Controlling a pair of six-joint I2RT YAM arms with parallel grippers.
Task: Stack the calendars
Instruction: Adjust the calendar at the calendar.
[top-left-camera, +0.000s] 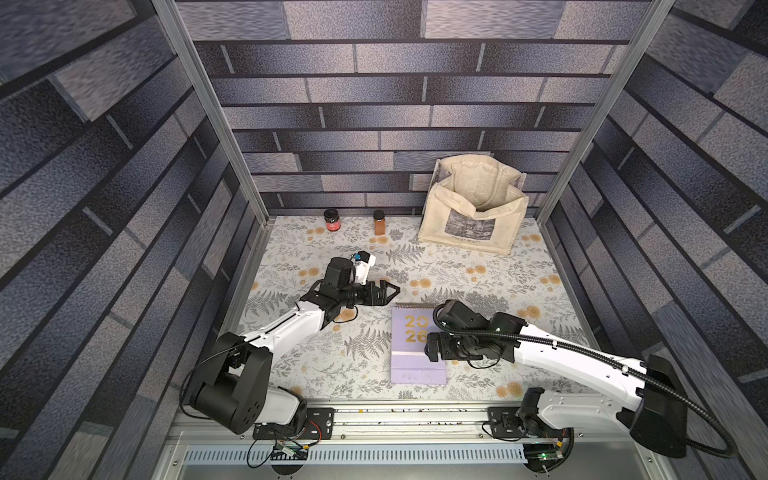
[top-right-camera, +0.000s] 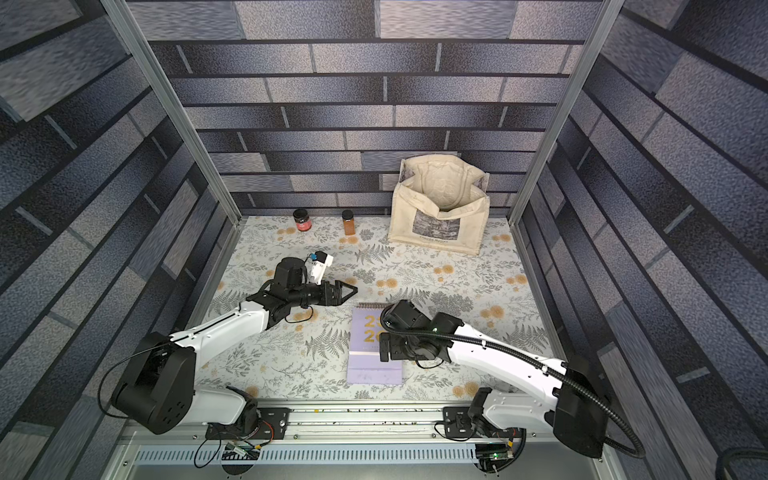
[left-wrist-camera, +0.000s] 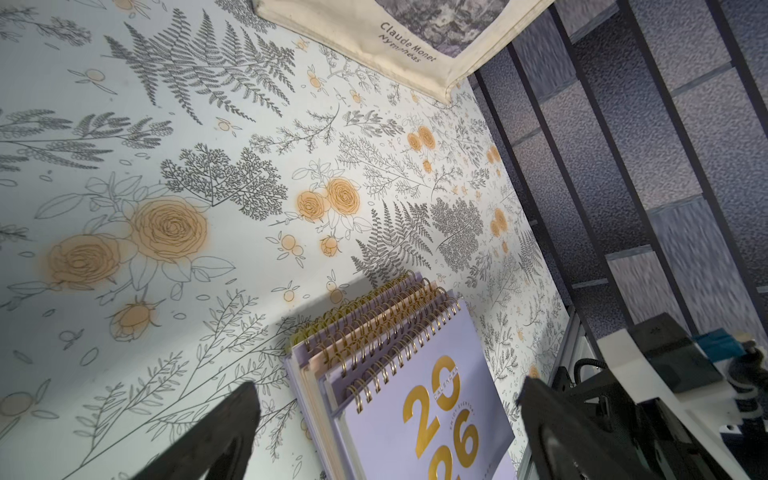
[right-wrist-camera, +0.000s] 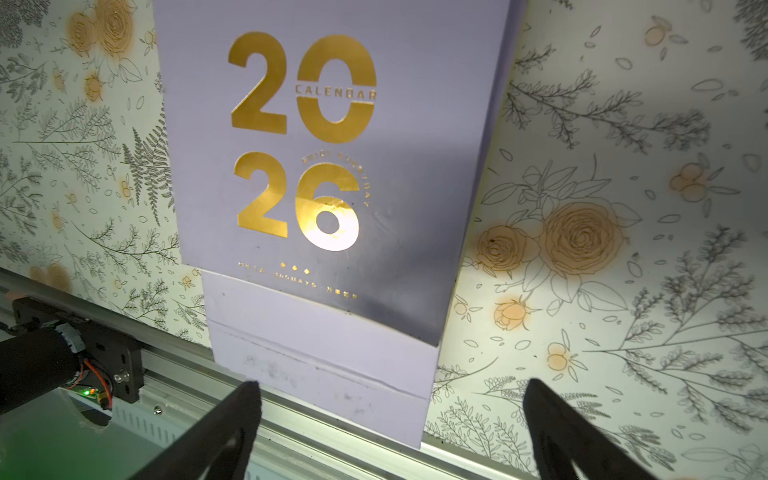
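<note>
Floral-print counter (top-left-camera: 332, 374), walled by grey brick-patterned panels (top-left-camera: 395, 83); calendars (top-left-camera: 409, 345) stacked near centre; left gripper (left-wrist-camera: 388, 384) and right gripper (right-wrist-camera: 390, 386) both spread, empty.

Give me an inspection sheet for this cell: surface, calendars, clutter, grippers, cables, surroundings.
Surface: floral-print table, nothing spilled seen.
Job's things: calendars in one stack near the front rail, lilac cover on top.
Clutter: red-labelled jar, spice jar and cream tote bag along the back wall, apart from the stack.
Grippers: left gripper beyond the stack's spiral end, jaws open, empty; right gripper over the stack, jaws open, empty.
Cables: black conduit along the right arm; thin wires at the left arm's base.
Surroundings: brick-print walls, aluminium posts.
</note>
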